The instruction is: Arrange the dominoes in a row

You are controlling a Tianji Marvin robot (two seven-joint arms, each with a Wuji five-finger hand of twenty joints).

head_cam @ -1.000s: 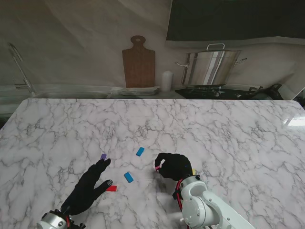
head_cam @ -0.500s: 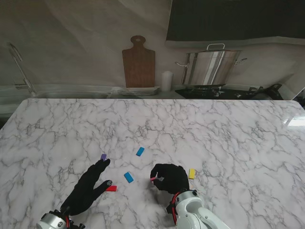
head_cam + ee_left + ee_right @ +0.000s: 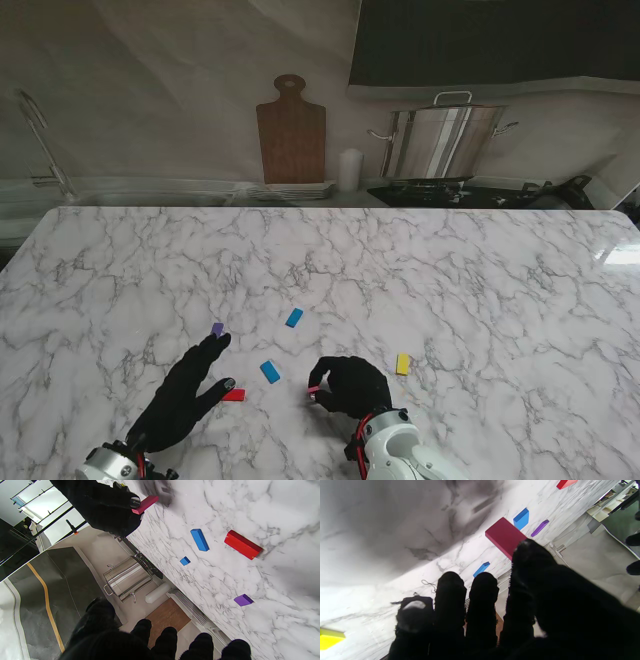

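Six dominoes are showing. Right hand (image 3: 350, 385) is pinching a pink domino (image 3: 314, 389) at its fingertips (image 3: 528, 552), above the marble table (image 3: 480, 290). Left hand (image 3: 185, 392) is hovering with fingers spread, holding nothing; a red domino (image 3: 234, 395) is below its thumb tip, a purple domino (image 3: 217, 328) sitting just beyond its fingertips.

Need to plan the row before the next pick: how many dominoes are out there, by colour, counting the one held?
Blue: 2
Red: 1
Purple: 1
Yellow: 1
Pink: 1, held in the right hand
Total: 6
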